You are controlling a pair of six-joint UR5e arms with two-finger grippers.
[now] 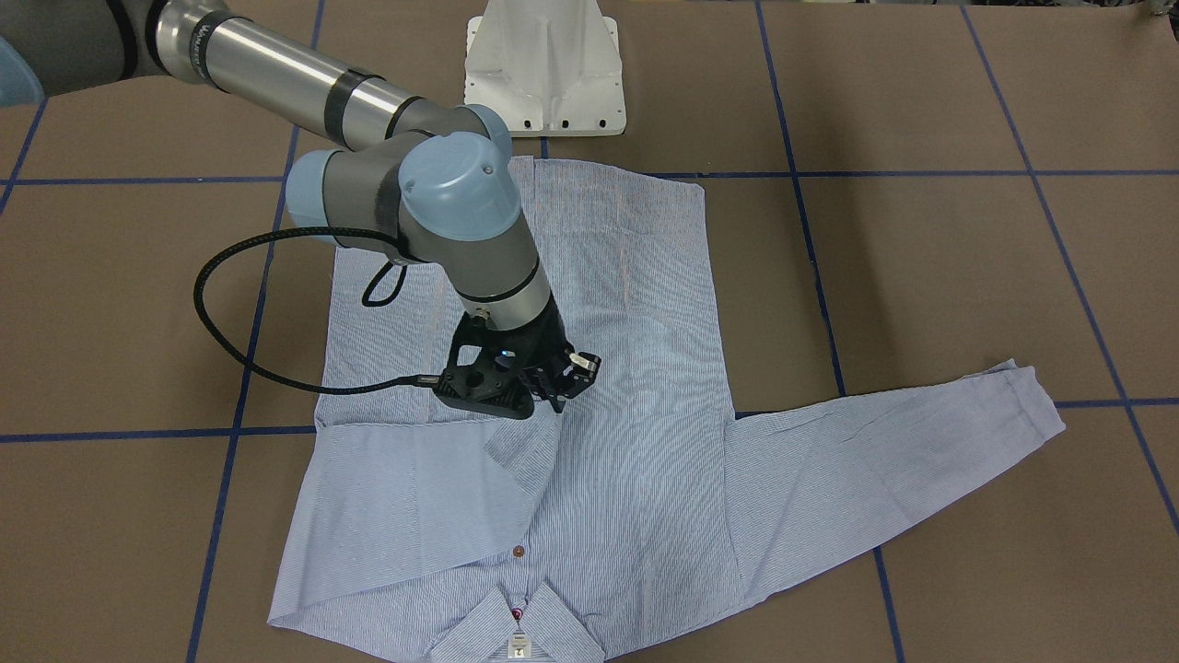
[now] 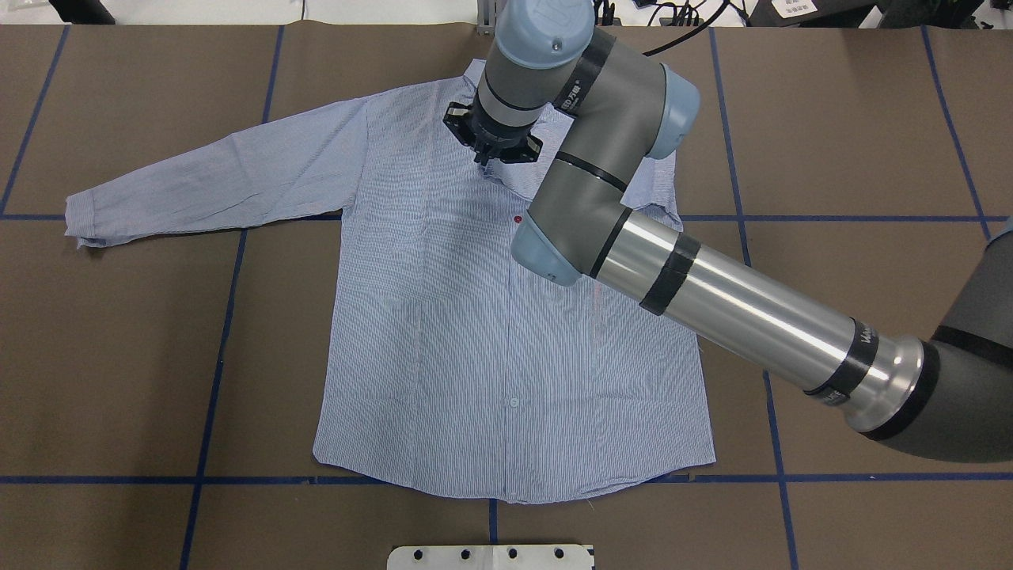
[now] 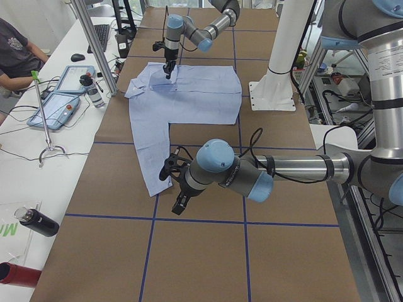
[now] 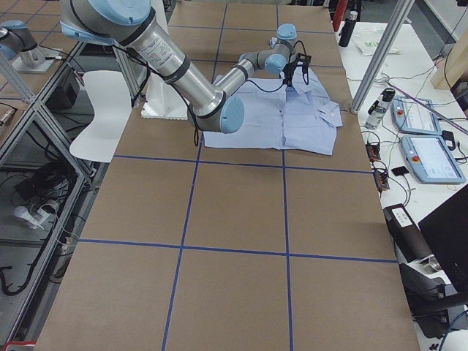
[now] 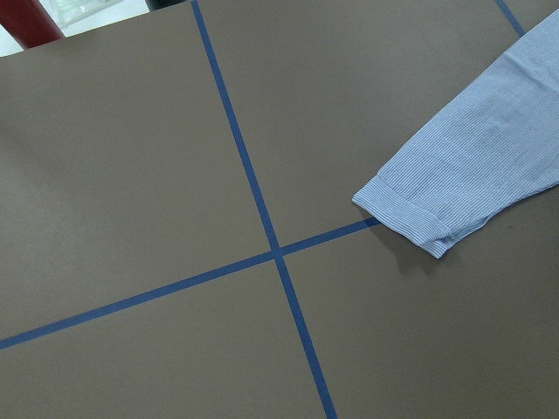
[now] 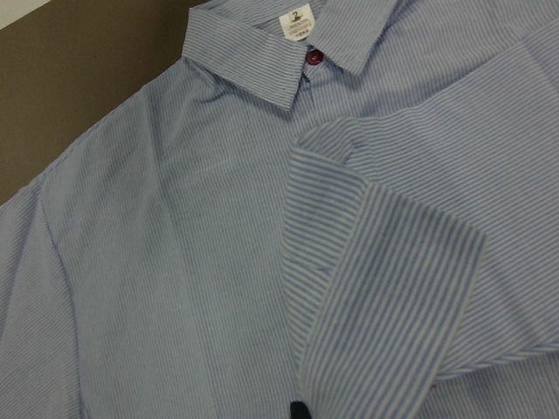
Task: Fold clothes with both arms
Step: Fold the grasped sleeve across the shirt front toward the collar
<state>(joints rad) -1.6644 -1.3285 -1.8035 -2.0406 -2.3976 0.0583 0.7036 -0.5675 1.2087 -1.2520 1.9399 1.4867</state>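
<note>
The light-blue striped shirt [image 2: 475,332] lies flat, front up, on the brown table, collar [image 1: 516,635] on the far side from the robot. One sleeve is folded across the chest and its cuff [image 6: 384,288] is held up below the collar [image 6: 262,57]. My right gripper [image 1: 557,403] hangs just above the chest, closed on that cuff; its tip shows in the right wrist view [image 6: 300,410]. The other sleeve [image 2: 214,178] stretches out to my left. My left gripper [image 3: 178,192] hovers near that sleeve's cuff [image 5: 410,214]; it is open.
The white pedestal base [image 1: 543,74] stands at the robot's side of the table. Blue tape lines [image 5: 262,227] cross the brown surface. A side bench with tablets [image 3: 60,100] and bottles runs along the operators' edge, with a person [image 3: 16,56] seated there.
</note>
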